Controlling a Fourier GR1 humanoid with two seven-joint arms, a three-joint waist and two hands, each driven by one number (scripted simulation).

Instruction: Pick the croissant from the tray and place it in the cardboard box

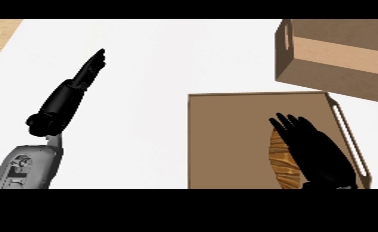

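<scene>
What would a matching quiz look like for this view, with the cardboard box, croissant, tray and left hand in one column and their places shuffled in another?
Things:
1. cardboard box
2. croissant
3. tray
4. left hand

Places:
A. left side, fingers straight
B. upper right corner
C. on the tray, partly under the right hand
D. lower right, below the cardboard box

Pairs: 1-B, 2-C, 3-D, 4-A.

Kitchen counter setting, white worktop (170,66), wooden tray (221,141) with croissant (280,160), cardboard box (332,61)
</scene>
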